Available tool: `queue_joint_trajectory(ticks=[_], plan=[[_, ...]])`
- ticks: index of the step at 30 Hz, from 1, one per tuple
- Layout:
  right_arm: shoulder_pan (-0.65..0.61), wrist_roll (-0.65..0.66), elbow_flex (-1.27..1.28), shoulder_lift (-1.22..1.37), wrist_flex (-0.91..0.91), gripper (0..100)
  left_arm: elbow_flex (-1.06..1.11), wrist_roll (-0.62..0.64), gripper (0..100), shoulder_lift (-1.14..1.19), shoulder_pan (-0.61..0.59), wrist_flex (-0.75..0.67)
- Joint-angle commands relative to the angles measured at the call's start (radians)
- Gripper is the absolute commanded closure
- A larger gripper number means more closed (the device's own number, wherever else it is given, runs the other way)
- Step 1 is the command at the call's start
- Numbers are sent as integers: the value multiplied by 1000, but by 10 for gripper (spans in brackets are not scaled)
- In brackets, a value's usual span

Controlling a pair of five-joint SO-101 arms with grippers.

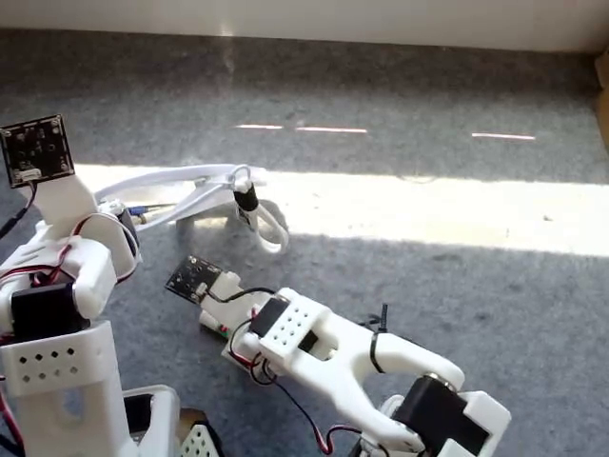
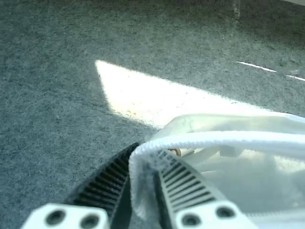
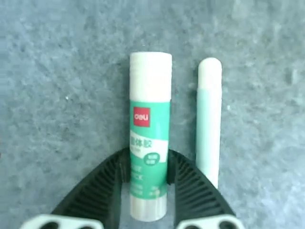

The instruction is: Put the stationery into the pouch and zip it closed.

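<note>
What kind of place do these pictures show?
Probably an indoor tabletop for robot practice. The surface is grey and carpet-like, sunlight falls across it, and the left gripper pinches a clear pouch while the right gripper holds a glue stick.

- Grey table surface (image 3: 57, 71) beneath me (a sunlit band crosses it).
- One glue stick (image 3: 149, 119) lies flat on it.
- One pale green stick (image 3: 208, 119) lies just beside, parallel, not touching.

Indoor robot bench — grey carpet-like tabletop (image 1: 447, 86), strip of sunlight (image 1: 428, 211), pale wall (image 1: 381, 17) behind.
</note>
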Motion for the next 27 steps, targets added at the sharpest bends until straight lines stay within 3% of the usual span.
queue_joint_trajectory(ticks=[1,4,8,17,22,27], plan=[[24,3,-22,-159,156,988,13,-3,993,13,-13,-11],[88,3,-22,-294,266,988,13,-3,993,13,-13,-11],[266,9,-22,-418,332,988,13,-3,993,13,-15,-11],[593,58,-15,-437,366,988,13,-3,993,13,-15,-11],[687,181,64,-435,430,983,13,-3,993,13,-15,-11],[691,199,119,-435,433,936,13,-3,993,13,-12,-11]])
